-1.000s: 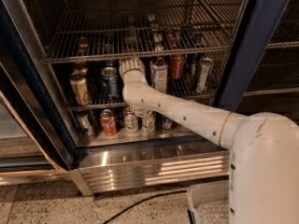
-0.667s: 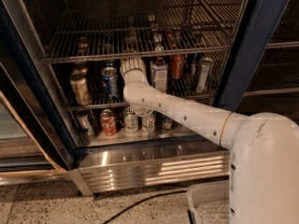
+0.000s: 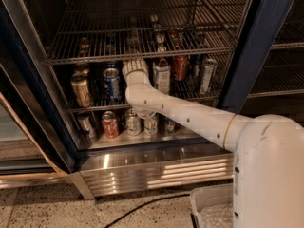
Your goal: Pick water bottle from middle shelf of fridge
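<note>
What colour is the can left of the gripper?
The can is blue, camera view; gripper above the middle shelf.

We see a tan can (image 3: 81,90) and a blue can (image 3: 111,83) side by side, the blue one just left of the gripper (image 3: 135,66), which sits in among the drinks. To its right stand a bottle (image 3: 162,75) with a white label, a red can (image 3: 180,68) and a tall silver can (image 3: 207,75). Lower down we find a second red can (image 3: 110,124) among paler ones (labels unreadable). A black cable (image 3: 142,205) crosses the speckled floor (image 3: 42,213) near a white bin (image 3: 211,210).
</note>
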`<state>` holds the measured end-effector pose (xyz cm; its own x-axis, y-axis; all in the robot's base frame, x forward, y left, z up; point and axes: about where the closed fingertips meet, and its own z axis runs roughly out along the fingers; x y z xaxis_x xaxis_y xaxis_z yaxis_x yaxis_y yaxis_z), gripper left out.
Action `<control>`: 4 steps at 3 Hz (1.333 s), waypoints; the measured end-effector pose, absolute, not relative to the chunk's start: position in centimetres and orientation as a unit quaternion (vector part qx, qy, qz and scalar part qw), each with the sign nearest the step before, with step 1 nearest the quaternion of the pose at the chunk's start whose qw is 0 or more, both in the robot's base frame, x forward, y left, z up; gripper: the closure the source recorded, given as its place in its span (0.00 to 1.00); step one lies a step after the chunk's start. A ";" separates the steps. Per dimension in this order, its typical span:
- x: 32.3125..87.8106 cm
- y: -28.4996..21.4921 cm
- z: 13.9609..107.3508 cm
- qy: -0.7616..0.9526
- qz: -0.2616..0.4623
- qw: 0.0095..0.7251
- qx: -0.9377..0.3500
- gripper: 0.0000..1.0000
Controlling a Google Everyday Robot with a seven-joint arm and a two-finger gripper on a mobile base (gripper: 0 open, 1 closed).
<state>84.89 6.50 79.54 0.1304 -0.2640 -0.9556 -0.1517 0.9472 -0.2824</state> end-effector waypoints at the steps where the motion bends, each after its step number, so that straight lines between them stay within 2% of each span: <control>1: 84.9 6.5 79.5 0.658 -0.038 0.735 -0.158 0.64; 4: 84.9 6.5 79.5 0.658 -0.038 0.735 -0.158 0.55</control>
<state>84.89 6.50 79.54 0.1305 -0.2640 -0.9557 -0.1517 0.9472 -0.2824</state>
